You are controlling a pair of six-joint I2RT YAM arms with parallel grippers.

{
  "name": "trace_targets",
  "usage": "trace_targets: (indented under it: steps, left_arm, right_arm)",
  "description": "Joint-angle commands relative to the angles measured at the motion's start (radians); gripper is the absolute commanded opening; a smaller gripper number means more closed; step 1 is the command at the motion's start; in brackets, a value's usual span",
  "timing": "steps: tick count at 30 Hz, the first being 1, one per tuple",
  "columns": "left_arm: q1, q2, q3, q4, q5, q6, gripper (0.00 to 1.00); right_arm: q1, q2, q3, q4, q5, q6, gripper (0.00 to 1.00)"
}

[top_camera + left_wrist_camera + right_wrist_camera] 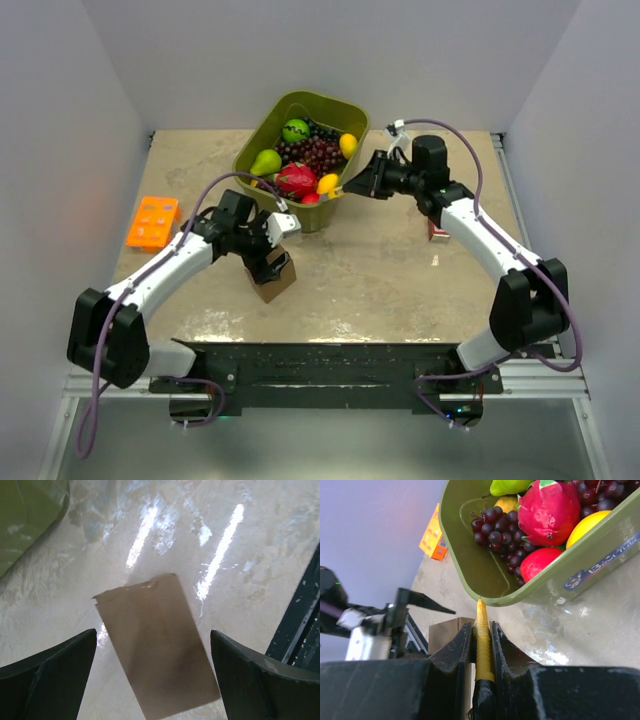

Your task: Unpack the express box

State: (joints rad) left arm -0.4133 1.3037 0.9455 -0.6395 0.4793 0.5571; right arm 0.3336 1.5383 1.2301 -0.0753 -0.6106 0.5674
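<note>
Overhead view of a tan tabletop with two robot arms. The express box (272, 277) sits left of centre, closer to the near edge than the far one, just in front of a green tub (257, 132) of fruit.

The left gripper (262, 243) hangs directly over the box, its arm reaching in from the near-left corner with the wrist bent downward. In the wrist view its two dark fingers (50, 680) stand wide apart with nothing held. The brown box (155, 645) lies between them, touching neither.

The right arm stretches from the near-right corner toward the tub's near rim. The right gripper (481, 630) is pinched tight on a slim yellow object (482, 650) — what it is, I cannot tell.

The step in hand looks like taking hold of the box. To do it well, the left gripper should probably centre the box between its fingers and come down just far enough to catch the sides. It should then close gently and hold still — so the light box neither slides nor tips.
</note>
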Motion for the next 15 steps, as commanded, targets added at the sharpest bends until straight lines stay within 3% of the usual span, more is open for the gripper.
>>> trace_targets:
  steps: [1,4,8,11,15]
  left_arm:
    - [-0.001,0.065,0.033,-0.031,-0.159,-0.128,1.00]
    - [0.001,0.005,0.000,-0.040,-0.109,-0.099,0.98]
    - [0.002,-0.101,-0.114,0.020,-0.067,0.004,0.88]
    - [0.004,-0.162,-0.137,0.083,0.014,0.003,0.85]
    - [0.004,-0.178,-0.165,0.170,0.102,-0.025,0.79]
  right_arm:
    - [0.002,-0.053,0.022,0.071,-0.029,0.020,0.00]
    - [0.002,-0.116,-0.009,0.052,-0.002,-0.004,0.00]
    - [0.002,-0.181,-0.084,0.014,0.043,-0.052,0.00]
    - [0.021,-0.207,-0.113,0.005,0.086,-0.023,0.00]
    - [0.105,-0.181,-0.090,-0.087,0.184,-0.122,0.00]
